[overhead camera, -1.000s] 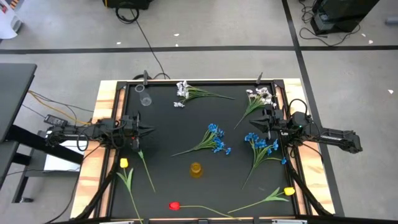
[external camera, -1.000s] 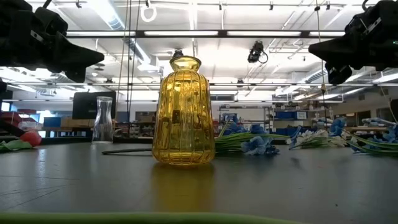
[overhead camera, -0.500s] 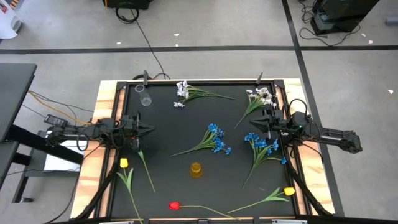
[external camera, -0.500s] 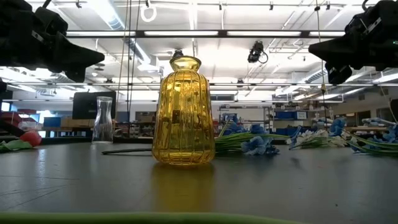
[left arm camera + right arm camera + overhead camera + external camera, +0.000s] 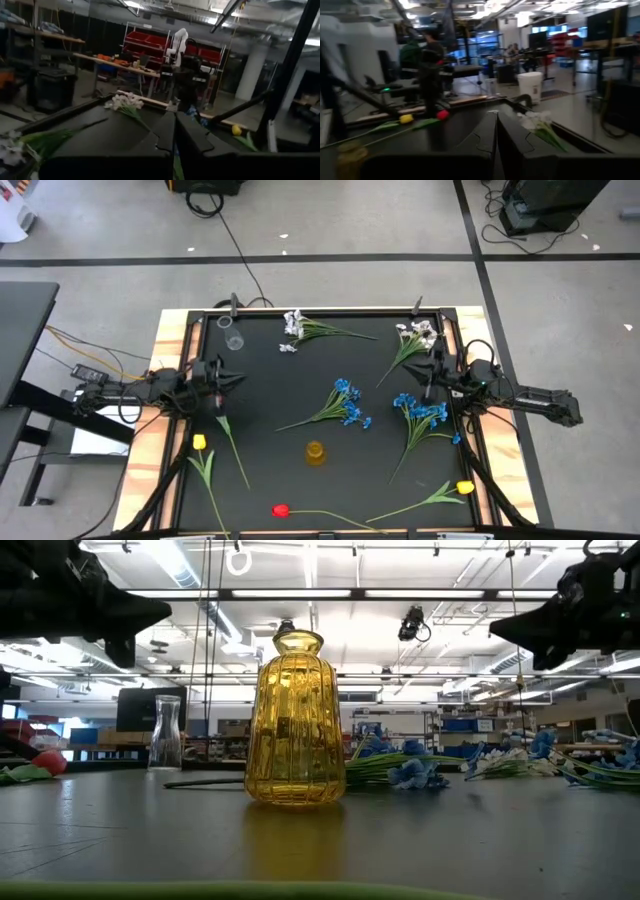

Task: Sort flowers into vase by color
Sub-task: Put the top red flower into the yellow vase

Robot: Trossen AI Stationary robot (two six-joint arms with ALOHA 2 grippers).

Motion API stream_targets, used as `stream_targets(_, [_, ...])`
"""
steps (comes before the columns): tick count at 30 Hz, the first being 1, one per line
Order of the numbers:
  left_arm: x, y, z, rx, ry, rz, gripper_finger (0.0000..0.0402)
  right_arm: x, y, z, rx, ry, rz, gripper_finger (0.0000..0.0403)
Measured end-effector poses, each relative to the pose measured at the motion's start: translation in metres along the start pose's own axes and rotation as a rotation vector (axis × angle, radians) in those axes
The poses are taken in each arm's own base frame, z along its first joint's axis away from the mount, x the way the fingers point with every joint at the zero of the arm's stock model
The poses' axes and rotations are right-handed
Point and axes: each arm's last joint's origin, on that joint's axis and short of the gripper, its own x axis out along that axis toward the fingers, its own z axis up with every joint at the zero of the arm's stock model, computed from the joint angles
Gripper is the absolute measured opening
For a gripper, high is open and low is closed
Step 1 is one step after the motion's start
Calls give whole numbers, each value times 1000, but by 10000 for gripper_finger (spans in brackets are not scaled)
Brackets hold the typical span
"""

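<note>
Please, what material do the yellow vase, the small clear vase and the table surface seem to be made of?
The yellow vase looks like tinted glass, glossy and ribbed: the lights and the room show through it. The small clear vase also seems to be glass, or perhaps clear plastic, since it is see-through with bright edges. The table surface looks like a dark matte mat with only a dull sheen; its exact material is unclear.

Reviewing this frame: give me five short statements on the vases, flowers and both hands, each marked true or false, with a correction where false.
1. The yellow vase holds no flowers. True.
2. The clear vase lies tipped on its side. False: it stands upright near the table's far left corner.
3. Both the left hand and the right hand are shut and empty. True.
4. The red tulip lies beside the white sprays. False: it lies at the near edge, far from them.
5. Two blue sprays, the centre blue spray and the right blue spray, lie on the table. True.
</note>
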Motion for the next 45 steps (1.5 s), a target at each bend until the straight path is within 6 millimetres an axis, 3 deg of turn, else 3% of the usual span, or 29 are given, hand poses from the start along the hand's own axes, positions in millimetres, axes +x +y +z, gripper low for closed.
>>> stream_targets(5, [0, 0, 0, -213, -4, -2, 21, 0, 0, 1, 27, -11, -15, 25])
stream_targets(9, [0, -1, 3, -439, -29, -15, 21, 0, 1, 9, 259, -90, 24, 25])
stream_targets(18, [0, -1, 5, -492, -40, -7, 20, -1, -3, 14, 729, -198, -85, 25])
stream_targets(23, [2, -5, 20, -471, -8, 17, 20, -1, -4, 14, 709, -208, -110, 25])
stream_targets(39, [20, -18, 59, -578, 518, 459, 20, -2, -8, 9, 748, -216, -240, 30])
stream_targets(45, [46, -21, 50, -688, 571, 638, 20, -1, -9, 0, 790, -135, -273, 56])
